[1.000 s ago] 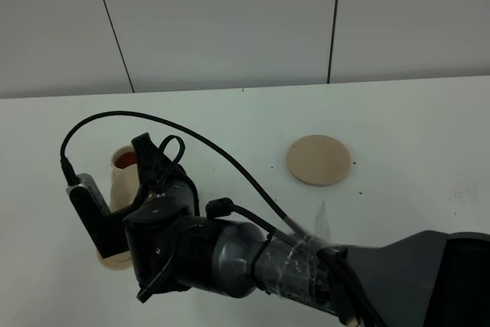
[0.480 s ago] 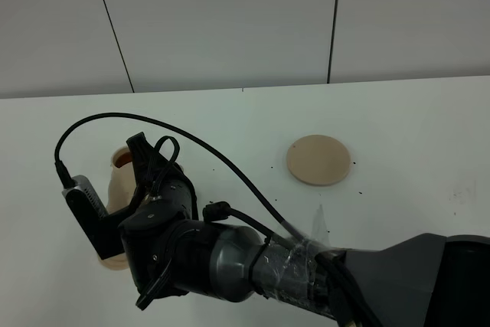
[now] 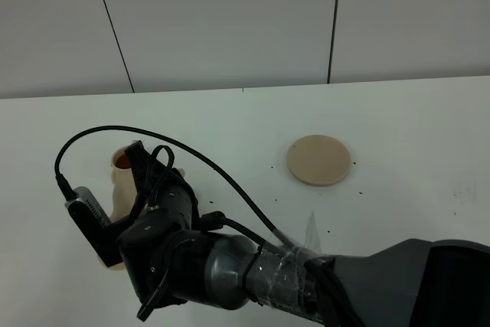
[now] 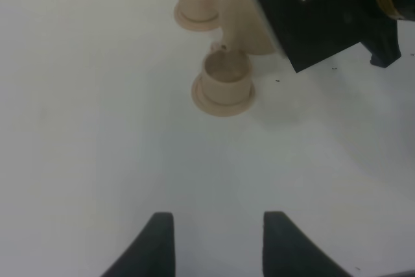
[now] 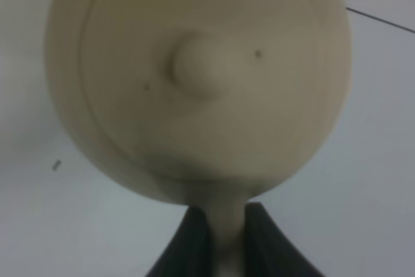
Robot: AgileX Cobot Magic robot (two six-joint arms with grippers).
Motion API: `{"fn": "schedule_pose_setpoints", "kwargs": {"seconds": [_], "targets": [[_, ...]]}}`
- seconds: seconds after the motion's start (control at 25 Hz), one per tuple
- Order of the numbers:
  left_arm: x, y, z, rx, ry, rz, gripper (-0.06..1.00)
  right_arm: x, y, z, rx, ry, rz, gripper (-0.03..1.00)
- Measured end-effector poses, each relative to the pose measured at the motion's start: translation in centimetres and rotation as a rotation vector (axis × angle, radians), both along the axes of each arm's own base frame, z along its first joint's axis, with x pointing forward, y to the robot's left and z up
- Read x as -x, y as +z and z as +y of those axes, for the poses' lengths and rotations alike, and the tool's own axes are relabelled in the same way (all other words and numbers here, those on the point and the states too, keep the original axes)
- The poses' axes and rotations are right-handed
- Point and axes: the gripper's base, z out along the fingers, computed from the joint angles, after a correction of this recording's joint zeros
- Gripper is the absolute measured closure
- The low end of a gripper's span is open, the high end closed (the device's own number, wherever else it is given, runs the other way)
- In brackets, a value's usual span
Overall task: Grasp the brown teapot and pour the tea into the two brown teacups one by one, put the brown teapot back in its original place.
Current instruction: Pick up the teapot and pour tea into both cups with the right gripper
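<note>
**Exterior high view:** One brown teapot (image 3: 119,193) shows only as a tan sliver at left. It sits behind the right arm (image 3: 207,266), which reaches across from the lower right. One far teacup (image 3: 122,160) with reddish tea sits just above it. One wide round saucer (image 3: 319,160) lies alone right of centre on the white bench (image 3: 413,128). Compared with a second ago, the arm and its cable loop sit lower, and the saucer has not moved.

**Left wrist view:** There are two teacups at the top, each on its own small saucer (image 4: 196,94). The near teacup (image 4: 226,74) is below the far one, and the teapot is just beside both. The left fingers (image 4: 162,241) at the bottom edge are spread wide and hold nothing.

**Right wrist view:** The teapot's lid and knob (image 5: 198,63) fill the frame. The right fingers (image 5: 191,241) at bottom centre are pinched tight on its handle (image 5: 228,238).
</note>
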Motion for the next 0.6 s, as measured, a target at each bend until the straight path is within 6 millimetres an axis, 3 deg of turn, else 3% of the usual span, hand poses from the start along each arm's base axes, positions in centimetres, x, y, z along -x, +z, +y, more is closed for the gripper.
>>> {"fn": "schedule_pose_setpoints", "kwargs": {"seconds": [0.6], "targets": [[0.00, 0.00, 0.00, 0.000, 0.000, 0.000, 0.55, 0.12, -0.13, 0.14, 0.045, 0.012, -0.056, 0.87]]}}
